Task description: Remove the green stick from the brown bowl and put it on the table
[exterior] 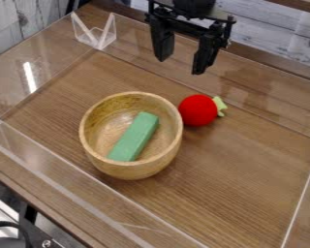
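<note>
Camera view, single frame: my gripper (186, 53) hangs above the far part of the surface (248, 184), pointing straight down, jaws apart and empty. Nothing is held.

The green stick (135, 137) lies inside the brown bowl (98, 160), resting at a slant along the bowl's inner floor, one end toward the far rim and the other toward the near rim. The bowl sits on the surface, left of centre. A red round toy (201, 109) rests on the surface just beside the bowl's right rim; whether it touches the rim cannot be determined.

Step in hand, by my judgement: approach. The removal is not yet begun, since the stick is untouched and my gripper is well apart from the bowl, behind and to its right.

Requirements for the next move:
1. Travel toward the camera and leftward until centred over the stick.
2. Turn the wrist so the jaws straddle the stick's narrow width, not its length.
3. Descend inside the rim without striking it or the toy.
4. Close on the stick's middle.
</note>
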{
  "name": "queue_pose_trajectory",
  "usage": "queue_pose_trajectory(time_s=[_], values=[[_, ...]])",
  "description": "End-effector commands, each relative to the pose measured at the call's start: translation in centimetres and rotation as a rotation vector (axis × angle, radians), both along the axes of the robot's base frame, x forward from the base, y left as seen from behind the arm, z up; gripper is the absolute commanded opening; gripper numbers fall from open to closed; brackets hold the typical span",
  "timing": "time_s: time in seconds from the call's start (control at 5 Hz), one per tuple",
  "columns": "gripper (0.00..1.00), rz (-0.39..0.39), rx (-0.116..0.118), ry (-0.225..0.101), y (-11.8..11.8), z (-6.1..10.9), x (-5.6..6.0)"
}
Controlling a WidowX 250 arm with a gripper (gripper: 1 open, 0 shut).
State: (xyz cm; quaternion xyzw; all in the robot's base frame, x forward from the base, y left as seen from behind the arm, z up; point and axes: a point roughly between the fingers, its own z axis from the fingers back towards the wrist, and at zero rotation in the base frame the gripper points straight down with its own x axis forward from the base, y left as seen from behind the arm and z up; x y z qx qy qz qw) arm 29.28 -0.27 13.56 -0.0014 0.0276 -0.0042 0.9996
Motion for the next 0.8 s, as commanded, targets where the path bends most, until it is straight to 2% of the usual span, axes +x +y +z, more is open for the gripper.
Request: queue_pose_trajectory(time_s=[0.0, 0.2, 0.4, 0.6], values=[[1.0, 0.028, -0.004, 0.024, 0.2, -1.2, -0.7], [1.0, 0.088, -0.009, 0.021, 1.0, -2.7, -2.5], [1.0, 0.139, -0.017, -0.011, 2.0, -3.6, -4.0], [1.0, 0.173, -0.033, -0.028, 2.5, -4.4, -4.6]])
